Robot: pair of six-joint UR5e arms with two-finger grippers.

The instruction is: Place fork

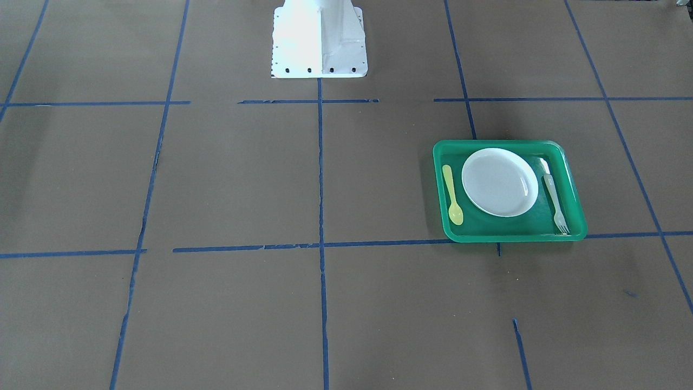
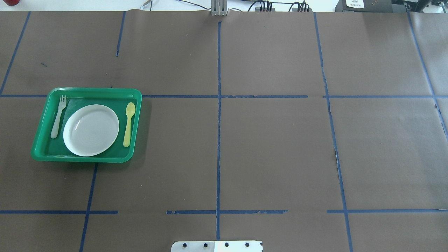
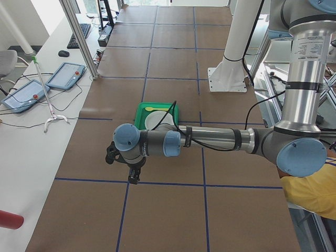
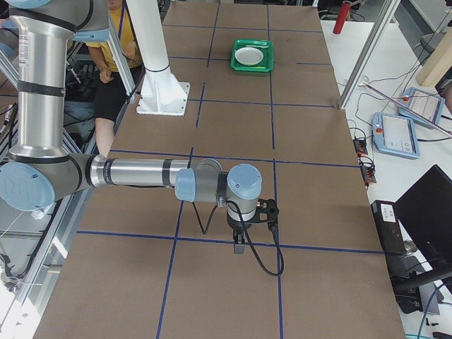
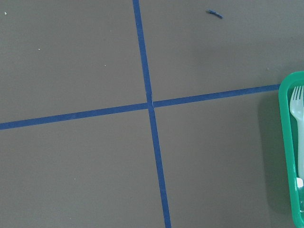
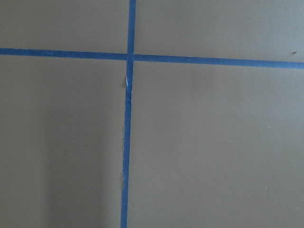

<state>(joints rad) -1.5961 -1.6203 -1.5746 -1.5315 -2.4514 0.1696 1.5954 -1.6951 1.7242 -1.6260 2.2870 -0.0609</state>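
The pale translucent fork lies flat in a green tray, along one side of a white plate. In the overhead view the fork lies left of the plate, tines pointing away from the robot. The left wrist view shows its tines at the right edge. My left gripper hangs over bare table beside the tray and shows only in the exterior left view. My right gripper is far from the tray. I cannot tell whether either is open or shut.
A yellow spoon lies in the tray on the plate's other side. Blue tape lines cross the brown table. The white robot base stands at the table's edge. Tablets and cables lie on side benches.
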